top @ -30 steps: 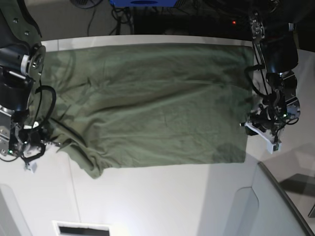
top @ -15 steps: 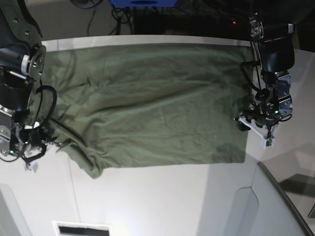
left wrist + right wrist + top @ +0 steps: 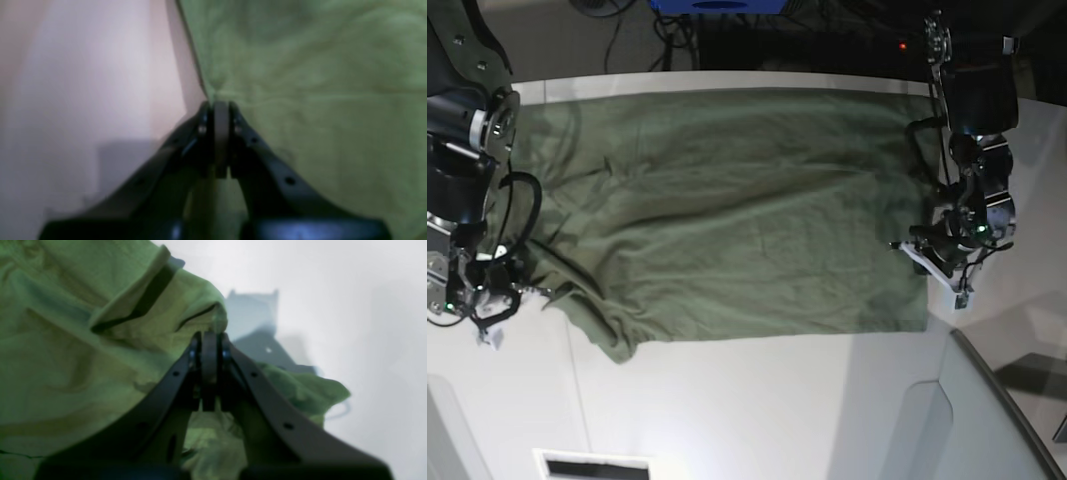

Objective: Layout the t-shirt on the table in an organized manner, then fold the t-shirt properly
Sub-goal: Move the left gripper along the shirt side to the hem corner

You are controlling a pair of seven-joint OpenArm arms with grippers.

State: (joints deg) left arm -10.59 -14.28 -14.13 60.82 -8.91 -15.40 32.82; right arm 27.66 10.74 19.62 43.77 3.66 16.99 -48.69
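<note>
Left gripper [image 3: 220, 106] pinched shut on t-shirt [image 3: 727, 210] hem edge; right gripper [image 3: 210, 336] clamped on bunched sleeve fabric; likely pulling flat across table [image 3: 727, 400].

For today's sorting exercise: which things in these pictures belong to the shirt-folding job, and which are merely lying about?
Part of the job:
t-shirt
table
left gripper, shut on the shirt's edge
right gripper, shut on bunched cloth

Lying about:
grey panel
cables beyond the table

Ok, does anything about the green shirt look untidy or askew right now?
Yes. The olive-green cotton t-shirt lies mostly flat on the white table, but its end by the right claw is bunched into folds, not squared off.
</note>
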